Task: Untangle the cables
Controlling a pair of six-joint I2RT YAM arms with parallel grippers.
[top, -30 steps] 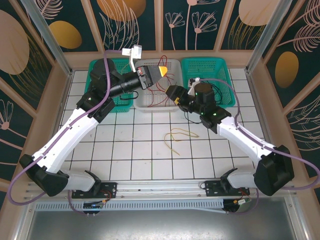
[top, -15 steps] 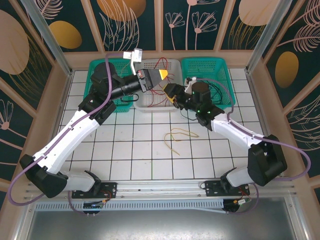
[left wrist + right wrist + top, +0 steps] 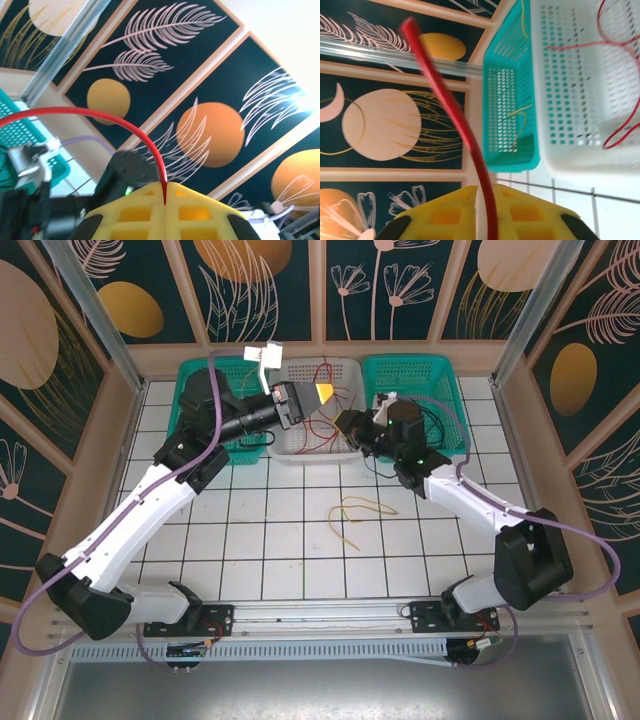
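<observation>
Left fingers [image 3: 135,212] clenched on red cable [image 3: 100,116] | right fingers [image 3: 445,215] likewise gripping red cable | held over white basket [image 3: 305,445], seemingly to draw it from the tangle.

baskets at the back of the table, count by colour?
Teal plastic mesh baskets: 2
White plastic mesh basket: 1
Total: 3
</observation>
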